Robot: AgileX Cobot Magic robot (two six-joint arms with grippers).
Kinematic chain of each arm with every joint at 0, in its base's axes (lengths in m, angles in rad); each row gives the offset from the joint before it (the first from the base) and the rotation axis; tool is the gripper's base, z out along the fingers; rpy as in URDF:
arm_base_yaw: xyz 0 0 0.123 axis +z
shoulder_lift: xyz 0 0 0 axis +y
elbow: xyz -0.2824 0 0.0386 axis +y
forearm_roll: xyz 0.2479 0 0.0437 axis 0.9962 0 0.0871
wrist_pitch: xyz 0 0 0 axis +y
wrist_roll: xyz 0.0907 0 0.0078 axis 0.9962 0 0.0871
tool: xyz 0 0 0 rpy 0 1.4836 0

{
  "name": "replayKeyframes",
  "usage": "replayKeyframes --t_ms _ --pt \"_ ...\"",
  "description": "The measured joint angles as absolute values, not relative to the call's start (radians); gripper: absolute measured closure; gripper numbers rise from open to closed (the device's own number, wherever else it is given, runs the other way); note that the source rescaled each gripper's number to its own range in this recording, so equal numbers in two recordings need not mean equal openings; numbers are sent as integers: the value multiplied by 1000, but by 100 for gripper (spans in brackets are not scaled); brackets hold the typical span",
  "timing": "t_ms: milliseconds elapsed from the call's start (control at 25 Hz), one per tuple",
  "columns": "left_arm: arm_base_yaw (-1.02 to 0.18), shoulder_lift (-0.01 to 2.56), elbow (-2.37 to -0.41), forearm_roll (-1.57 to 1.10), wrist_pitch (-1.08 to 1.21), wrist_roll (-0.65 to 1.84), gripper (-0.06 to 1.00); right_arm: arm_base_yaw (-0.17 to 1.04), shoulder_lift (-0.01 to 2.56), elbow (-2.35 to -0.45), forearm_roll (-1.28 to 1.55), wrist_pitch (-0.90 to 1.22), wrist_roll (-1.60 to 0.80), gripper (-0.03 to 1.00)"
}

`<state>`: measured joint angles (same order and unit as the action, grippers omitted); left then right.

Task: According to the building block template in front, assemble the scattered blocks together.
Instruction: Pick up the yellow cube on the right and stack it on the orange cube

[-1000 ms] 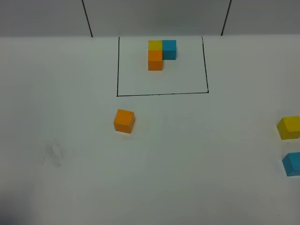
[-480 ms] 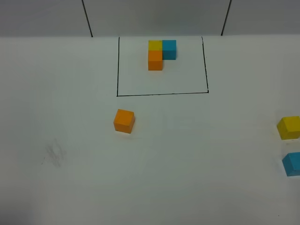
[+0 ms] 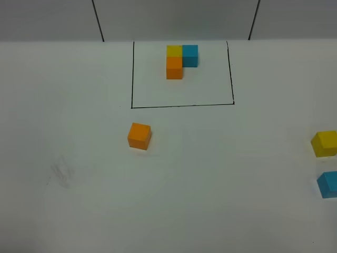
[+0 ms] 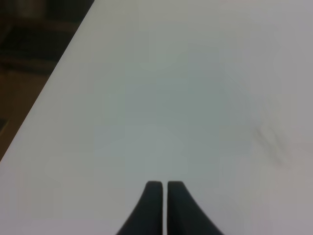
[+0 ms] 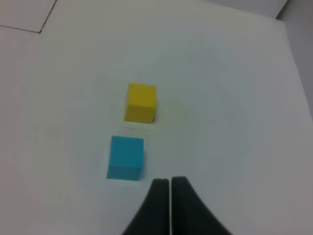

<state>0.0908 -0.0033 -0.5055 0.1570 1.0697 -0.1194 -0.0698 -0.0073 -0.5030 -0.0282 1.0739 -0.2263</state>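
Observation:
The template is an L of yellow, blue and orange cubes inside a black drawn rectangle at the far middle. A loose orange cube lies below the rectangle's near left corner. A loose yellow cube and a loose blue cube sit at the right edge. The right wrist view shows both, the yellow cube and the blue cube. My right gripper is shut and empty, just short of the blue cube. My left gripper is shut and empty over bare table.
A faint grey smudge marks the white table at the left, also in the left wrist view. The table's edge drops to a dark floor. Two dark vertical lines run up the grey back wall.

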Motion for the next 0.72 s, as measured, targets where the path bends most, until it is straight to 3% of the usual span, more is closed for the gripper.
replayKeyframes --t_ms 720 --pt "91 -6 -506 148 1070 -101 94 -70 -7 -503 -28 1074 -226 96"
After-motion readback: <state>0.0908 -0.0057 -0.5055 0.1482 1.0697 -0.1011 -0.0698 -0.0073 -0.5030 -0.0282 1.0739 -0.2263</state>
